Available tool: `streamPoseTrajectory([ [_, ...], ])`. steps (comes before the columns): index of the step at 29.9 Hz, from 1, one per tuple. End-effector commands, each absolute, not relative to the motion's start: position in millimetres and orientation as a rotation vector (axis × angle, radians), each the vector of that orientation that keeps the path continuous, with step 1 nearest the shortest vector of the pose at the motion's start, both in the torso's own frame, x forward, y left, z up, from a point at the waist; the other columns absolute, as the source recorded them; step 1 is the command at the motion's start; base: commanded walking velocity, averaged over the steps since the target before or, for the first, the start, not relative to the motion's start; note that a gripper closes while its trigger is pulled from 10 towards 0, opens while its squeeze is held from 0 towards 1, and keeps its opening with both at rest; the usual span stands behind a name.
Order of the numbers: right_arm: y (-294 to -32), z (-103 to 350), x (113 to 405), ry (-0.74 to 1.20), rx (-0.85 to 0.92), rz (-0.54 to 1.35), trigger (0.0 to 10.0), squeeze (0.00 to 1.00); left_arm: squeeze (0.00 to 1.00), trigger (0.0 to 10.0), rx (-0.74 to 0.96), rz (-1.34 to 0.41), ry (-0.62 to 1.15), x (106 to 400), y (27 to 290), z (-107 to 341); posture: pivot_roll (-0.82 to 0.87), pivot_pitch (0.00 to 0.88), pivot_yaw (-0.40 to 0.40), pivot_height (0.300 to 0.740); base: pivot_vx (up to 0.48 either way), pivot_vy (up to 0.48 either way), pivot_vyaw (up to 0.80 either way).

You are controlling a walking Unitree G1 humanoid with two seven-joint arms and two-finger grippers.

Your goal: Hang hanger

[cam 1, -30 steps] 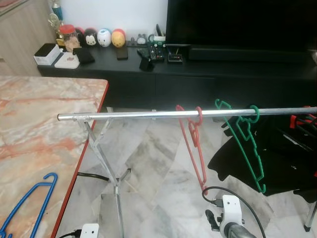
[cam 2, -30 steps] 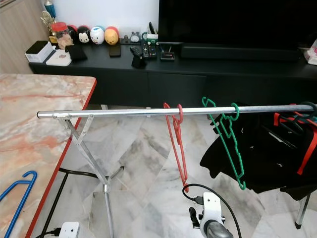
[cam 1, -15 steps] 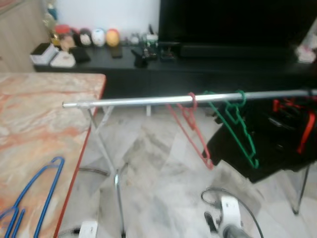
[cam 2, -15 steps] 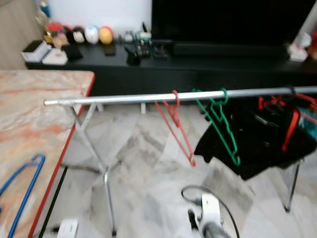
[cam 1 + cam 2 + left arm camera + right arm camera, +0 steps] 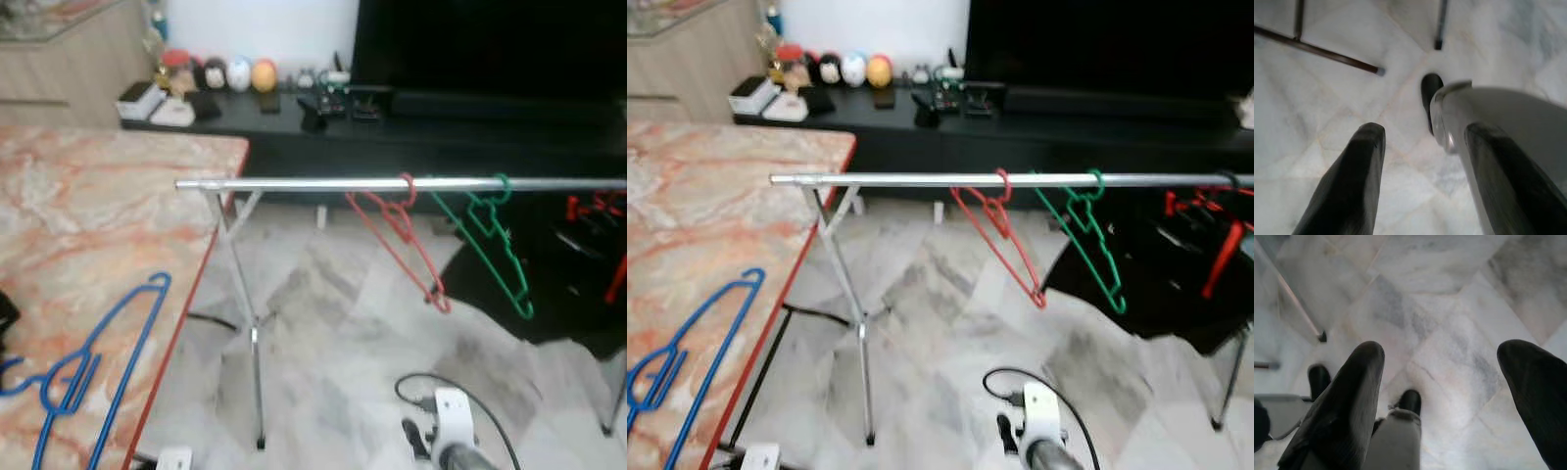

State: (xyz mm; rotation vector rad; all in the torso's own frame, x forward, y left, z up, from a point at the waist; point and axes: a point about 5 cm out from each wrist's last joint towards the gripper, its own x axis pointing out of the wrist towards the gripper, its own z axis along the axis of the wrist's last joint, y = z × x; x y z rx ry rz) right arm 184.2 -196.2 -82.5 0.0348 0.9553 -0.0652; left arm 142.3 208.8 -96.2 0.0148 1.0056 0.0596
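Blue hanger (image 5: 93,367) lies untouched on the marble table (image 5: 88,225) at eight o'clock. Red hanger (image 5: 397,235) and green hanger (image 5: 490,240) already hang on the rail (image 5: 313,183). Left gripper (image 5: 1420,161) and right gripper (image 5: 1442,396) hang open and empty over the floor.

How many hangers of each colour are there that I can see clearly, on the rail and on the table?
Blue hanger, lying on the marble table: 1
Red hanger, on the metal rail: 1
Green hanger, on the rail: 1
Total: 3
More red shapes at the rail's far right are too blurred to count.
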Motion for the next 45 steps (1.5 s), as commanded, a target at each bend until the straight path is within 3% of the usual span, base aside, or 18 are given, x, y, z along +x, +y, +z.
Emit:
streamPoseTrajectory([
  [1, -194.1, -79.8, 190.3, 0.94, 0.032, -0.053, 10.0, 0.0, 0.0, 10.0, 0.012, 0.031, 1.061, 129.7, 202.2, -102.2, 0.01, 0.029, -0.019, 0.74, 0.0, 0.0, 0.0],
  [12, -193.8, -80.2, 189.4, 0.943, 0.026, -0.047, 10.0, 0.0, 0.0, 10.0, 0.013, 0.028, 1.062, 129.3, 202.3, -102.2, 0.01, 0.028, -0.019, 0.74, 0.0, 0.0, 0.0],
  [45, -191.9, -80.0, 190.5, 0.945, 0.006, -0.033, 10.0, 0.0, 0.0, 10.0, 0.011, 0.025, 1.056, 132.3, 202.4, -101.3, 0.02, 0.071, -0.022, 0.74, -0.272, 0.0, 0.0],
])
